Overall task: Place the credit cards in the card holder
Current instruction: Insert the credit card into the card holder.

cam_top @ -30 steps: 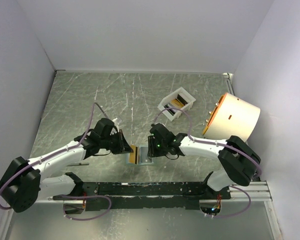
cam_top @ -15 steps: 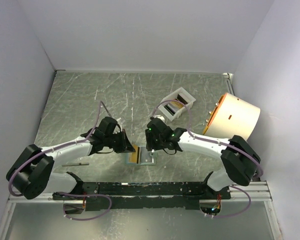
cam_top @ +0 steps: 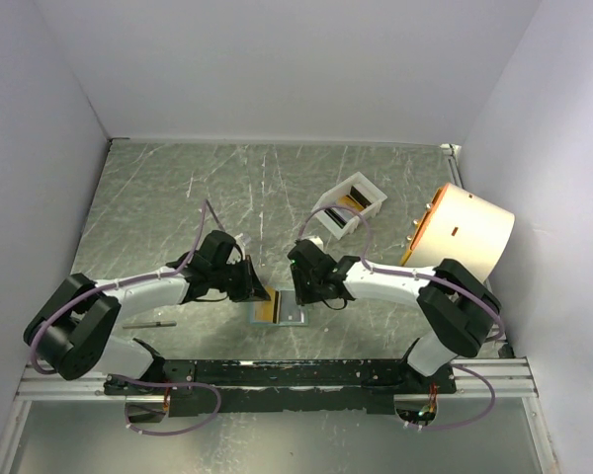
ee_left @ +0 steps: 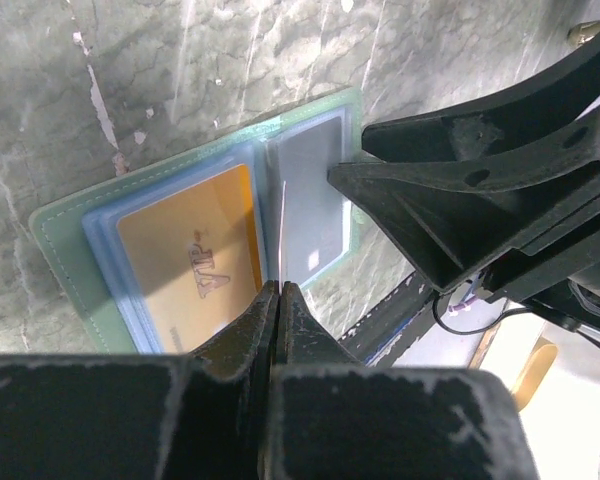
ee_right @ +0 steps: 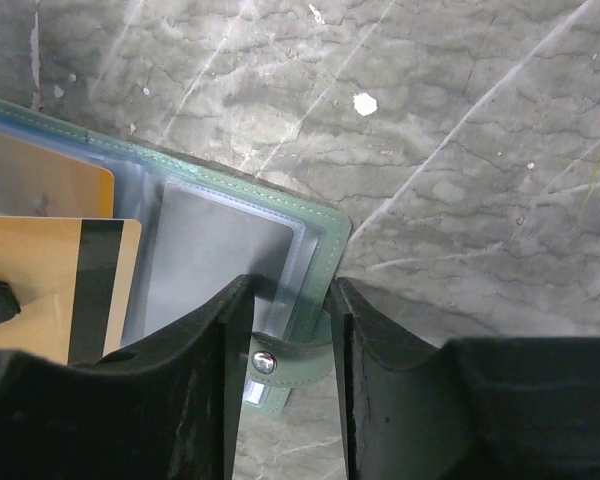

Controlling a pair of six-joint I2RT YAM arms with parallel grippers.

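Observation:
The sage-green card holder (cam_top: 291, 317) lies open on the table between both grippers. Its left pocket holds a gold credit card (ee_left: 185, 262). My left gripper (ee_left: 280, 287) (cam_top: 260, 293) is shut on a second gold card with a black stripe (ee_right: 65, 290). That card stands edge-on over the holder's fold (ee_left: 282, 225). My right gripper (ee_right: 290, 292) (cam_top: 298, 293) is open. It straddles the holder's right edge (ee_right: 323, 228) and the snap strap (ee_right: 280, 362), with one finger (ee_right: 195, 380) resting on the empty clear pocket (ee_right: 225, 255).
A white tray (cam_top: 375, 189) with more gold and dark cards (cam_top: 348, 204) sits behind the right gripper. A large beige drum (cam_top: 465, 232) stands at the right wall. A black rail (cam_top: 287, 373) runs along the near edge.
Both grippers stayed over the card holder. The left arm's shoulder and elbow swung further in towards the table. The right gripper shifted slightly away from the near edge.

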